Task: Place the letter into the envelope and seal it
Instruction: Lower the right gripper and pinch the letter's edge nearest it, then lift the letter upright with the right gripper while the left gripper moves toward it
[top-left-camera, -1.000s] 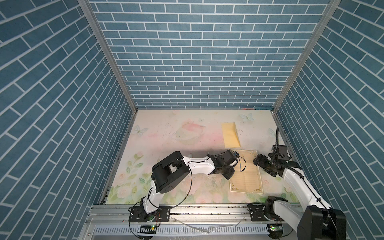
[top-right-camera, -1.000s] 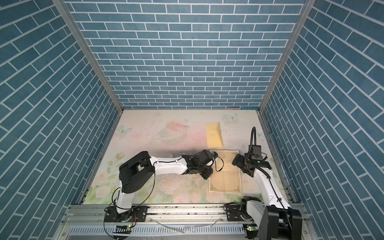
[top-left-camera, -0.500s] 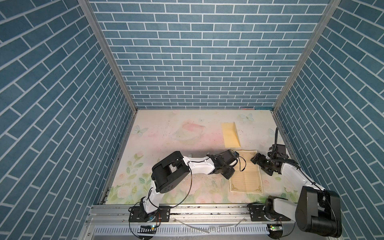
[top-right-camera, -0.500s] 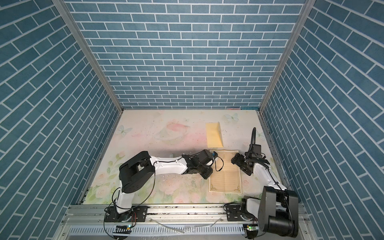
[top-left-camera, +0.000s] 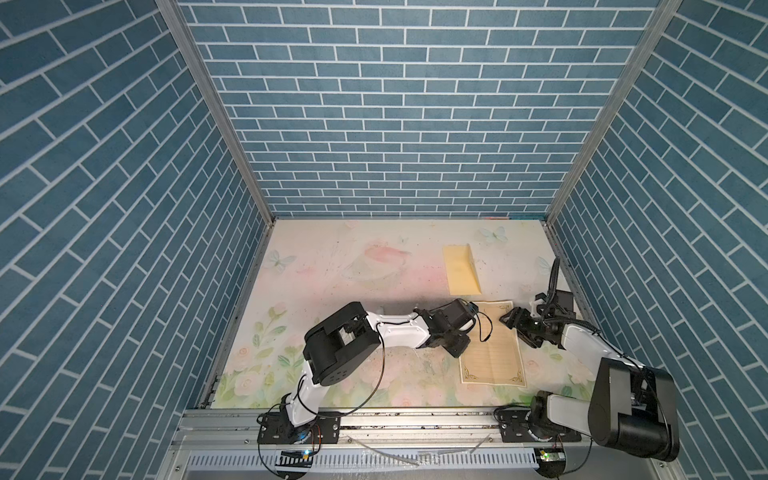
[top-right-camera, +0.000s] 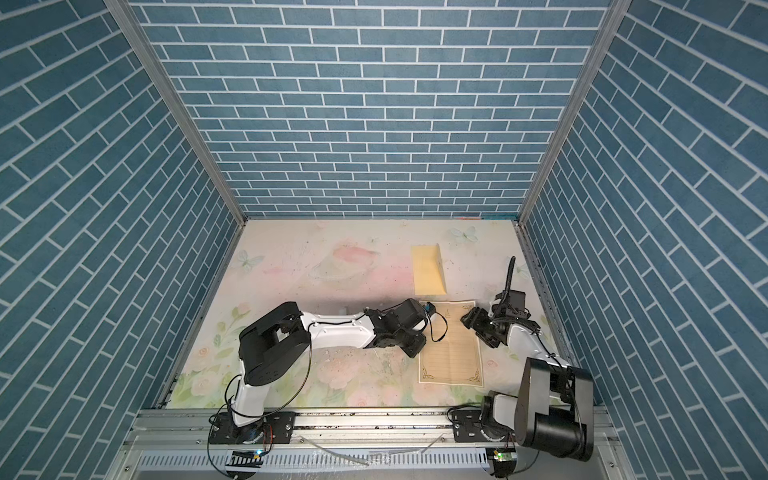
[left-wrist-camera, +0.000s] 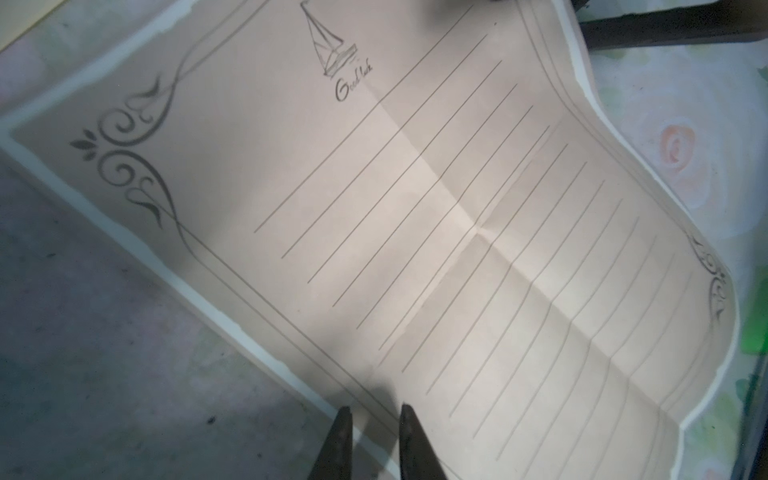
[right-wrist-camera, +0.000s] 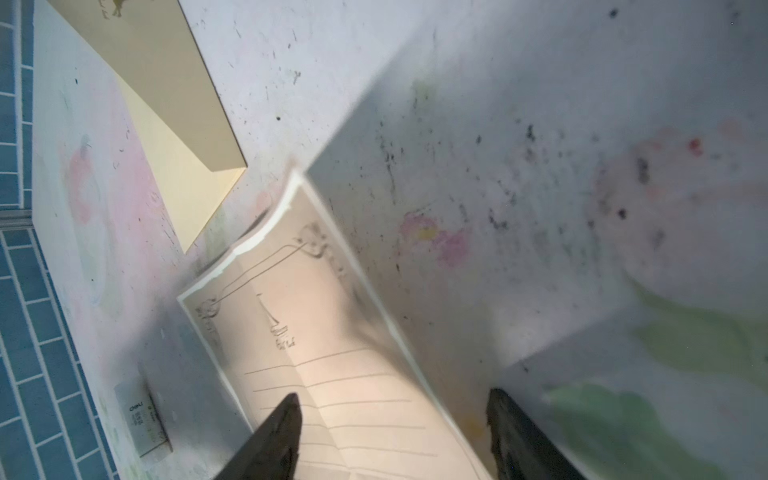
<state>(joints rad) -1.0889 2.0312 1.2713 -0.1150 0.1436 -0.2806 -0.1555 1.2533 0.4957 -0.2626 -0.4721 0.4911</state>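
While both arms sit low at the front right of the desk (top-left-camera: 332, 270), the count stands: one letter, one envelope, two arms.

Letter (top-left-camera: 492, 349) (top-right-camera: 451, 353): lies face up near the desk's front edge, right of centre, long sides running front to back. The left wrist view shows the scrollwork corners, ruled lines, a small sailboat sketch with script under it at the head, and two fold creases crossing mid-sheet (left-wrist-camera: 478, 232).

Envelope (top-left-camera: 459, 270) (top-right-camera: 428, 270): yellow with a small printed mark, just behind the letter's head, toward the back edge. Its flap is open along the right long side. A strip of desk shows between envelope and letter; they do not touch (right-wrist-camera: 178, 178).

Left gripper (left-wrist-camera: 376, 411) (top-left-camera: 459, 349): at the letter's left long edge, jaws a narrow slit apart with the paper's border in the gap. Cannot tell if they pinch the sheet.

Right gripper (right-wrist-camera: 394, 395) (top-left-camera: 509, 322): jaws spread wide, holding nothing. They straddle the letter's right long edge near the head, one finger (right-wrist-camera: 274, 432) over the paper, one over bare desk.
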